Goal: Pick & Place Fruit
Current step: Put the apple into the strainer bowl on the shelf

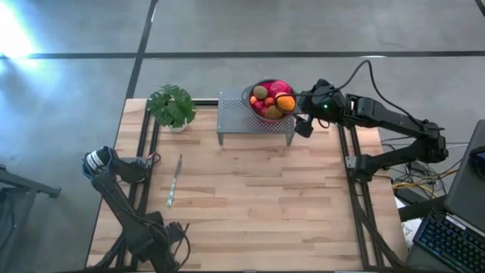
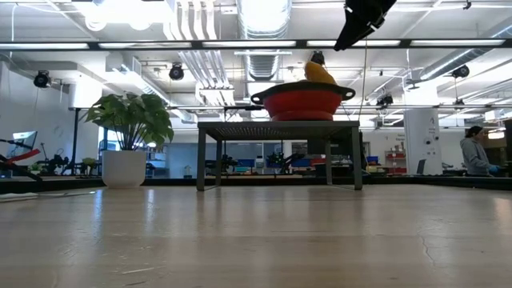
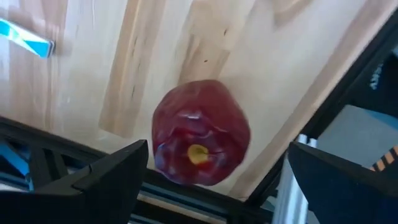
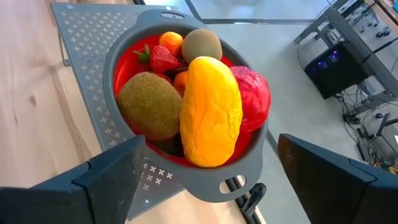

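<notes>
Wooden surface (image 1: 250,197): right claw (image 4: 205,186) wide over fruit-filled colander (image 1: 270,99) at upper centre, left claw (image 3: 214,180) wide above red apple (image 3: 200,132).

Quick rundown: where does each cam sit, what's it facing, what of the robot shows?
High: overhead, straight down on the table; both arms show.
Low: tabletop height, level toward the colander on its stand; one arm's tip up top.
Left wrist: facing a dark-red fruit at the table edge; left hand open.
Right wrist: above the colander; right hand open.
Shared: the orange fruit in high, low, right wrist.
</notes>
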You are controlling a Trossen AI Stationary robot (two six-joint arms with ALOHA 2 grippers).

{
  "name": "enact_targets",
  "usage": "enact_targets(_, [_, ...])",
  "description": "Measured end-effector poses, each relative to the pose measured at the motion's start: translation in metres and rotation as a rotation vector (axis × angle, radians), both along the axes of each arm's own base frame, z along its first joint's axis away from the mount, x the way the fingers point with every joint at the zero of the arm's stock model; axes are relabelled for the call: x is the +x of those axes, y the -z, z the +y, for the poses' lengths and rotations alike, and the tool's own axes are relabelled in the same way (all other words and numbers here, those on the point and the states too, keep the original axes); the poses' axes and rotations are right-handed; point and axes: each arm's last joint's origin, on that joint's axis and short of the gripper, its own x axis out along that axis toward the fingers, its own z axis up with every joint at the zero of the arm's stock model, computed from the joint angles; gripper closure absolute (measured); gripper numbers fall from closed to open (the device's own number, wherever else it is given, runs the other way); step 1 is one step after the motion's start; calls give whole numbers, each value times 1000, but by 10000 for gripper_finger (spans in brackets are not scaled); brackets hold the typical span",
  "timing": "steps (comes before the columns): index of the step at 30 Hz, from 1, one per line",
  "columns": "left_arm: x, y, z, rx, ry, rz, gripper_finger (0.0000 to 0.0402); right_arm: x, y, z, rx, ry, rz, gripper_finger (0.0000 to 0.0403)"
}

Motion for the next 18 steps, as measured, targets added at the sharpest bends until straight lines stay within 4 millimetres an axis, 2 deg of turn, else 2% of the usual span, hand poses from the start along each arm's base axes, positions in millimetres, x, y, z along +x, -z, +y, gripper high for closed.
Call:
enact_targets(5, [-4, 13, 4, 11, -2, 55, 12, 0, 3, 0, 1, -2, 10, 54])
enact_targets(18, [-8, 46, 9, 5, -2, 51, 12, 3, 12, -1, -10, -13, 24, 81])
